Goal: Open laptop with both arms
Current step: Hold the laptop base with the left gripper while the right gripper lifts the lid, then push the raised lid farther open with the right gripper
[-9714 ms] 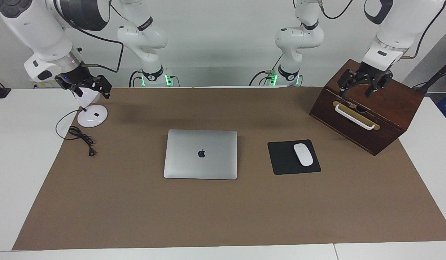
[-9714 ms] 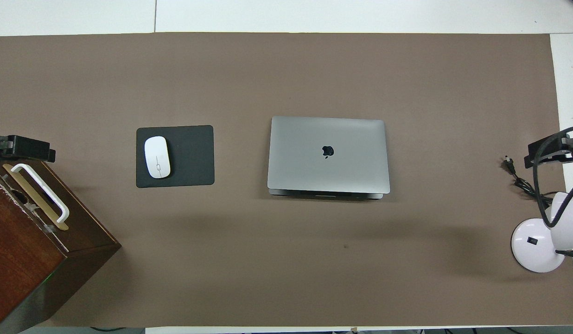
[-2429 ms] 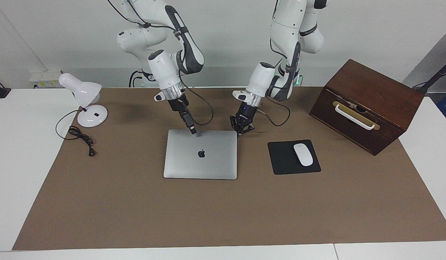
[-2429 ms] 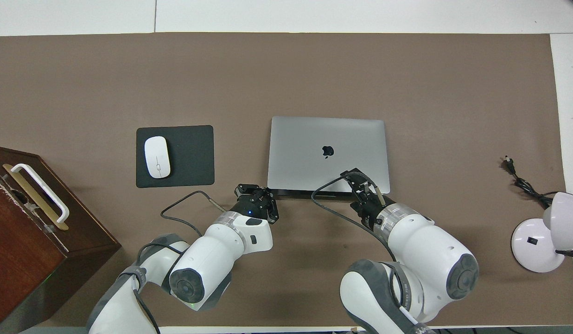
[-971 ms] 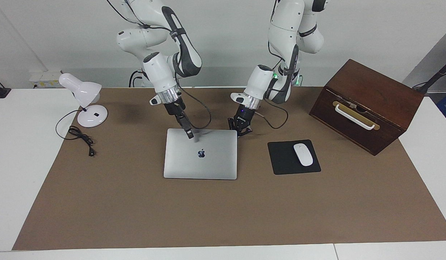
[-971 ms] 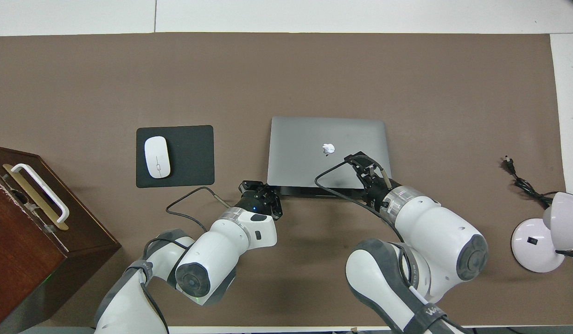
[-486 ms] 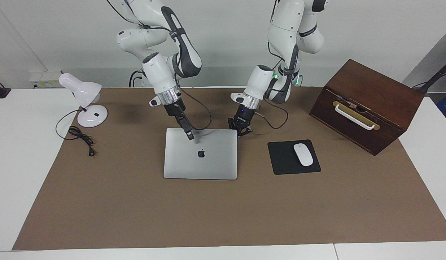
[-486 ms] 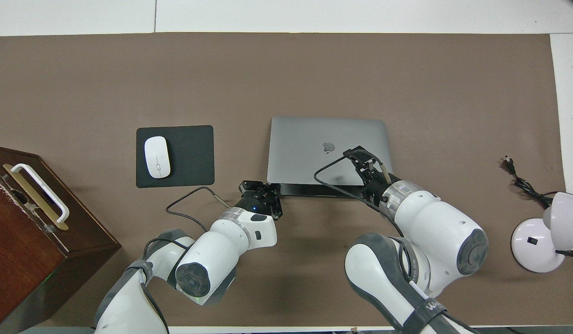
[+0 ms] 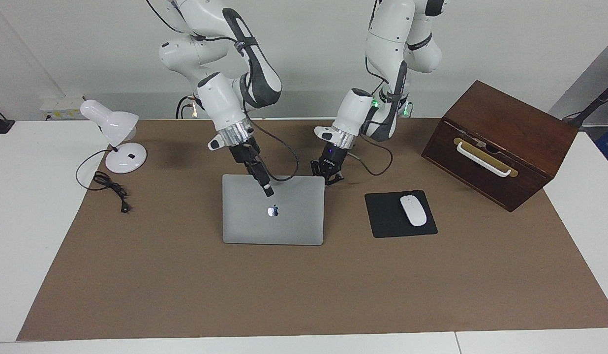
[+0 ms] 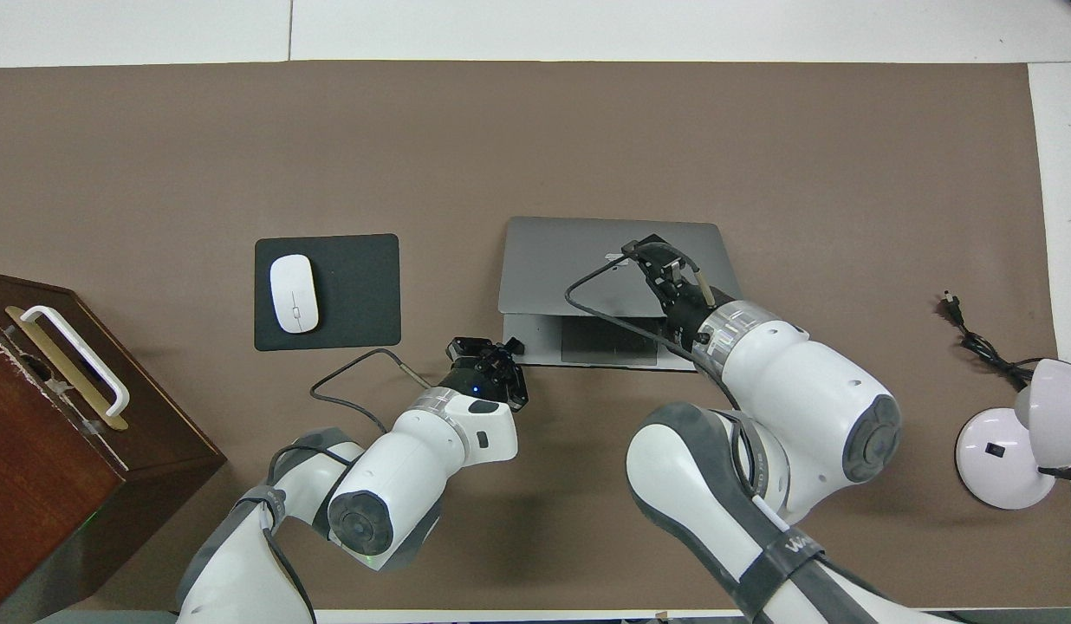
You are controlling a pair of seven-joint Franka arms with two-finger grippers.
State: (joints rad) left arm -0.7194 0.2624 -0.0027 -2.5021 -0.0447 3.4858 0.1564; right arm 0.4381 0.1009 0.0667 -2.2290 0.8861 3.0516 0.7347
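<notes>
We see a white counter (image 9: pixel 18 221) with a brown mat (image 9: pixel 304 295) filling most of both frames. The right arm (image 9: pixel 220 103) and the left arm (image 9: pixel 382 64) both reach down from the top of the facing view toward its centre. The biggest loose thing is a dark wooden box (image 9: pixel 510 128), high in the facing view at the left arm's end of the counter. It is turned at an angle and its front, with a white handle (image 9: pixel 482 158), is closed, so we cannot see what is inside. The laptop (image 9: pixel 289 221) sits at the centre of the frame. Its long axis runs across the picture from one arm's end to the other, its hinge edge is farther from the robots, and its opening edge faces them. The lid is tilted partly up, and the overhead view shows the trackpad (image 10: pixel 609 347) under it. The right gripper (image 9: pixel 267 191) has its fingers open at the lid's raised edge. The left gripper (image 9: pixel 327 177) is at the base corner nearest the box; we cannot tell whether its fingers are open or closed. A white desk lamp (image 9: pixel 118 142) stands at the right arm's end, high in the facing view. A black mouse pad (image 9: pixel 382 216) lies between laptop and box with a white mouse (image 9: pixel 413 210) on it. A black cable (image 9: pixel 112 189) lies coiled beside the lamp.
</notes>
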